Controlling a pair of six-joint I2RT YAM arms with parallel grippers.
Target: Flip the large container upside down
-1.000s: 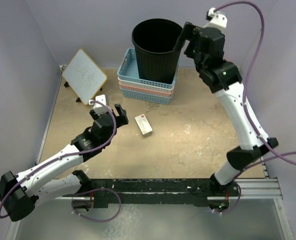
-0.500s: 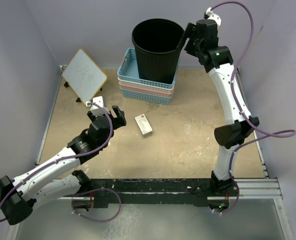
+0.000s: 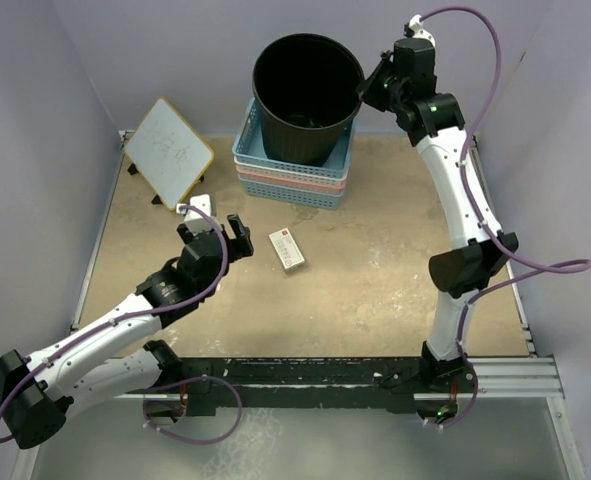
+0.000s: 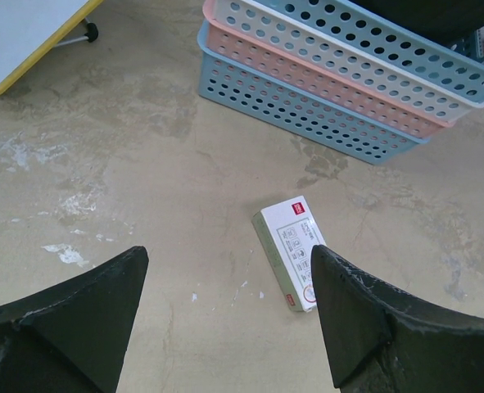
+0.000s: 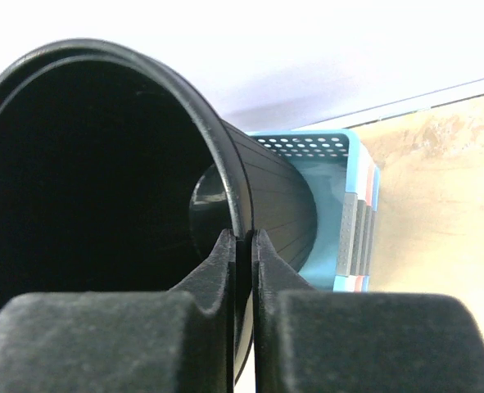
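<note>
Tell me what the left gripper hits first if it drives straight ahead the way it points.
Most likely the stacked baskets, since the left gripper angles only slightly downward. They lie some way ahead; depth is unclear.

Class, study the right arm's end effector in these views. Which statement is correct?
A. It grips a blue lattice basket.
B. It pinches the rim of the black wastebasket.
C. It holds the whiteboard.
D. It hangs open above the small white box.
B: the right wrist view shows the right end effector shut on the black wastebasket at its rim, one finger inside and one outside.
</note>
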